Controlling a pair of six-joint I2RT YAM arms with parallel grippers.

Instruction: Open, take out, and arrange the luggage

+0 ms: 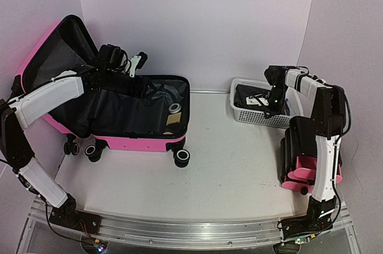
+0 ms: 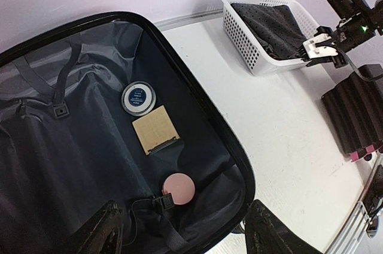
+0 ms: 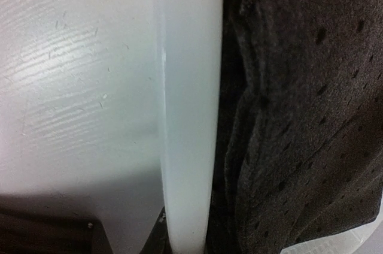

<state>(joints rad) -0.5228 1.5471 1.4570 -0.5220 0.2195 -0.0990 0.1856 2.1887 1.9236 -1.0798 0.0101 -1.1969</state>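
Right claw [image 2: 320, 49] pinches the basket [image 2: 245, 38] rim; a tug could tip it, spilling the cloth [image 2: 269, 26]. Left claw [image 2: 188, 239] hangs wide over the suitcase [image 1: 134, 142].

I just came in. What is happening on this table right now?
One of two robot arms is over an open pink suitcase. The left end effector hovers open above its black lining, where a round tin, a tan square and a pink disc lie. The right end effector is down at the rim of the white basket, which holds a dark cloth. It grips the rim.
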